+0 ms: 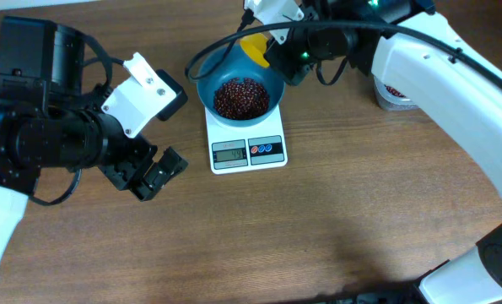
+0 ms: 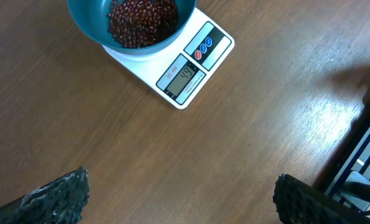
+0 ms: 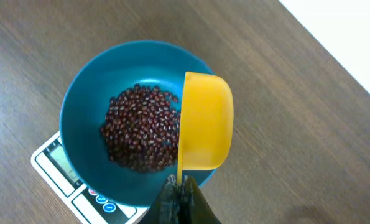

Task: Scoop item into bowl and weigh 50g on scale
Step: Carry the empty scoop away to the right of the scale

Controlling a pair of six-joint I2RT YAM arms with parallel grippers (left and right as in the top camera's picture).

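Right pincer (image 3: pixel 181 190) grips a yellow plastic scoop (image 3: pixel 204 124), tilted over the round teal-blue plastic bowl (image 3: pixel 85 106) of small dark red-brown beans (image 3: pixel 141 127); left pincer (image 2: pixel 181 202) hangs wide.

Beans (image 3: pixel 141 127) lie in the bowl (image 3: pixel 85 93) on the scale (image 1: pixel 249 153), a scoop (image 3: pixel 203 124) above its rim.

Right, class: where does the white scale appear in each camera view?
Overhead: scale upper centre, under the bowl.
Left wrist: top centre, partly under the bowl.
Right wrist: lower left, only a corner showing beneath the bowl.
Shared landmark: the teal bowl of beans on it.
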